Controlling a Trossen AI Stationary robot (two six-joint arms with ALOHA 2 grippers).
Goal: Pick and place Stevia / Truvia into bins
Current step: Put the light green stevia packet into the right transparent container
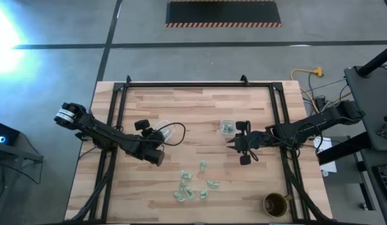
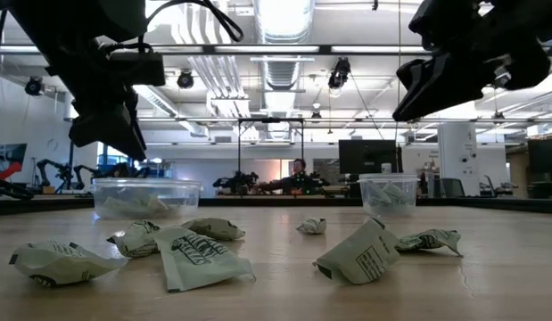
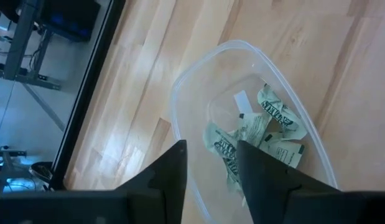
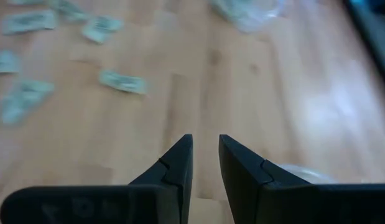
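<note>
Since the left claw (image 3: 209, 163) hangs right over the larger clear plastic tub (image 3: 186, 93) on the left side of the tabletop (image 1: 199, 106), I'd say this is the drop-off part of a run. Its fingers stand apart with a plain gap and nothing between them, and several green-and-white paper sweetener packets (image 3: 260, 134) lie in a loose heap on the tub's floor below. So the height makes sense to me: high enough to clear the rim, centred enough that a packet lands inside.

The right claw (image 4: 206, 158) hovers above bare wood near the middle right, just near of the smaller clear plastic tub (image 1: 227, 127), which also has packets in it. Its fingers are only slightly apart and nothing is pinched there. My guess is it's heading for the loose pile.

That pile sits toward the near edge of the tabletop, between the two arms: a scatter of packets (image 1: 192, 186), some touching, some apart. From table height they look crumpled and puffed rather than flat, with dark print on pale paper, a couple propped up on their own folds (image 2: 360, 254). Thin and crinkly like that, they'll probably need a low pinch on an edge.

A round brown cup (image 1: 276, 204) stands off at the near right corner, not involved.
</note>
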